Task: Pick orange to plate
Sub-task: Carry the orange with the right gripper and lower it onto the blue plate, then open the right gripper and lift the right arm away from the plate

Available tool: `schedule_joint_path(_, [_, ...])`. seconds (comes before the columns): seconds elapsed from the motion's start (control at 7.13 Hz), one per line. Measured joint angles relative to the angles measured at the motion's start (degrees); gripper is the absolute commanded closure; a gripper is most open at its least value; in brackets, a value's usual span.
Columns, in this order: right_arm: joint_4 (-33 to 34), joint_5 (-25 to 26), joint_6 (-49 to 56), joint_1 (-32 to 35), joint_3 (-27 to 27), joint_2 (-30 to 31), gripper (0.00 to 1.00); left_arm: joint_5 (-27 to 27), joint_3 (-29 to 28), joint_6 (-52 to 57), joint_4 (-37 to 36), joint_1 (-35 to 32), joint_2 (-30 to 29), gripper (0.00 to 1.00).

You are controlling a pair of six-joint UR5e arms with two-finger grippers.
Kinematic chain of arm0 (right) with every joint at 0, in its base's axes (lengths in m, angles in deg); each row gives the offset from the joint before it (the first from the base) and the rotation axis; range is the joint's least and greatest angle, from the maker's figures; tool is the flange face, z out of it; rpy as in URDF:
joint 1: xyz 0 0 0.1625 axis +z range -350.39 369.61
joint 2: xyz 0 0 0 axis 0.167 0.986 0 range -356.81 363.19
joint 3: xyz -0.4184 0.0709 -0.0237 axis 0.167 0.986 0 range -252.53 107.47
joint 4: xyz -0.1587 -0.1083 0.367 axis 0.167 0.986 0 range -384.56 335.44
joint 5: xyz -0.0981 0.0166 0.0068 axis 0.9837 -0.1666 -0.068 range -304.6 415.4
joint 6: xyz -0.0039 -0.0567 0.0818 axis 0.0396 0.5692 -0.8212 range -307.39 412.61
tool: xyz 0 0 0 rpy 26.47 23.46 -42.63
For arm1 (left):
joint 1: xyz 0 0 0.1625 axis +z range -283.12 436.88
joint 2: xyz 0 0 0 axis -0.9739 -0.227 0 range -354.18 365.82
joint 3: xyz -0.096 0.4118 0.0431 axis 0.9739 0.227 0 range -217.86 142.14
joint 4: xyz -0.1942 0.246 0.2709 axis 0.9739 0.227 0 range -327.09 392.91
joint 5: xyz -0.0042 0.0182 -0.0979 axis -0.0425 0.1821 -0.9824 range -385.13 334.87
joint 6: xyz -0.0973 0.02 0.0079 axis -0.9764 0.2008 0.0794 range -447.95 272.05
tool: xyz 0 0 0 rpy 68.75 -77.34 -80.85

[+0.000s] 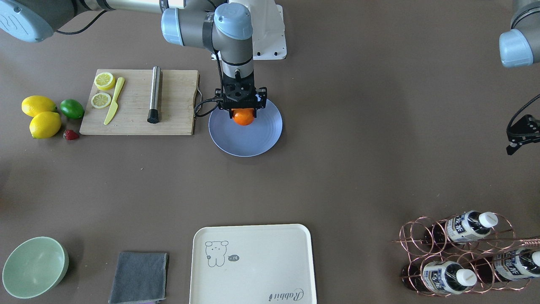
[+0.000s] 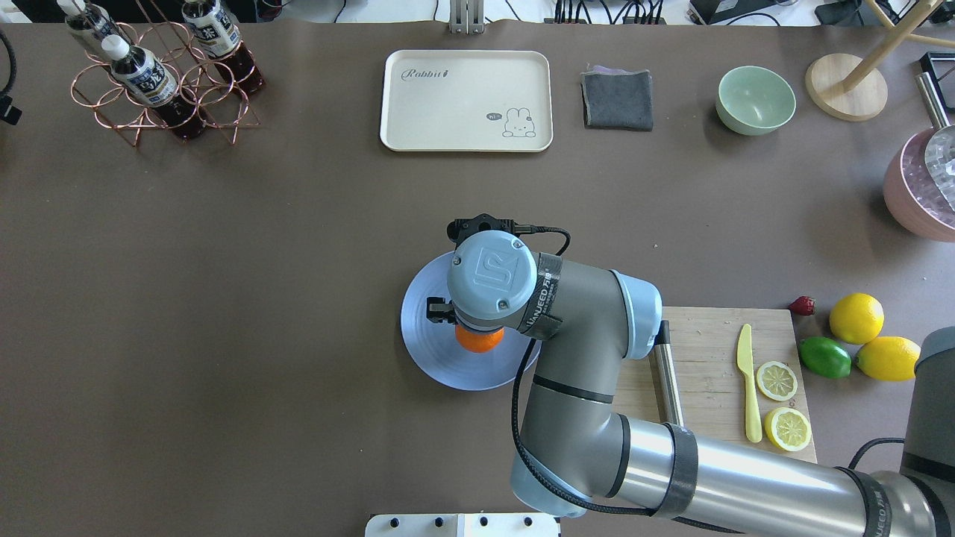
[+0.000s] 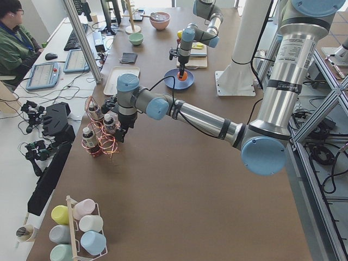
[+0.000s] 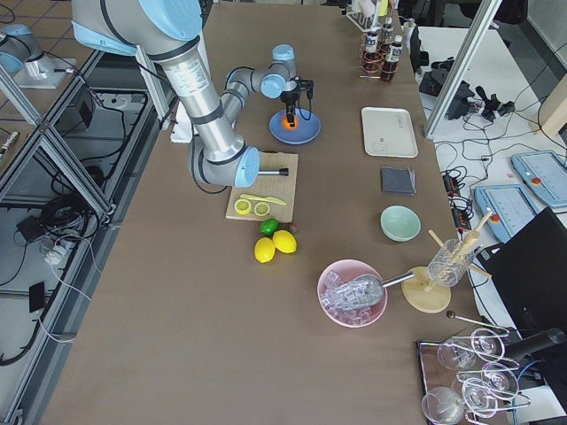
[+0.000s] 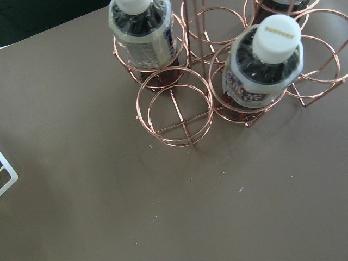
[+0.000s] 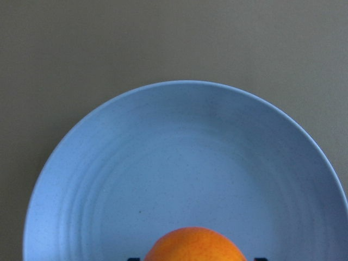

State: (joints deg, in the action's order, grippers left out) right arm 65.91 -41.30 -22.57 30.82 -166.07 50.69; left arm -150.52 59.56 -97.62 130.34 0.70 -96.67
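Front-facing view, left to right.
Board: just left of plate.
Plate: light blue, flat on tabletop.
Orange: over plate's robot-side half, clamped in right end effector; round, no long axis, stem dot unseen; contact with plate unclear.
Left end effector: far right, near bottle rack; open.

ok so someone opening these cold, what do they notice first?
The bright orange stands out first, held in the fingers of the right gripper over the light-blue plate mid-table. Next come the yellow lemons and green lime beside the cutting board. On the robot's left, the copper rack of bottles also draws the eye, with the left gripper hanging beside it.
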Motion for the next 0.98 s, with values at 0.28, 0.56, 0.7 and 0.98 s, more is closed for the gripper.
schedule_joint_path(0.28, [-0.02,0.41,-0.47,-0.47,0.44,-0.34,0.01,-0.11,0.04,0.96,-0.3,-0.75,0.42,0.02])
schedule_joint_path(0.56, [-0.01,0.6,-1.77,-0.5,0.6,-0.56,0.0,-2.29,-0.24,2.68,-0.45,-2.28,0.94,0.02])
schedule_joint_path(0.7, [0.1,0.75,-2.12,-0.24,0.3,-0.55,0.0,-3.0,-0.3,3.23,-0.46,-2.85,1.29,0.02])
schedule_joint_path(0.98, [1.38,-0.08,-2.26,1.9,-2.17,-0.42,0.0,-3.47,-0.4,4.27,-0.49,-4.34,1.94,0.02])
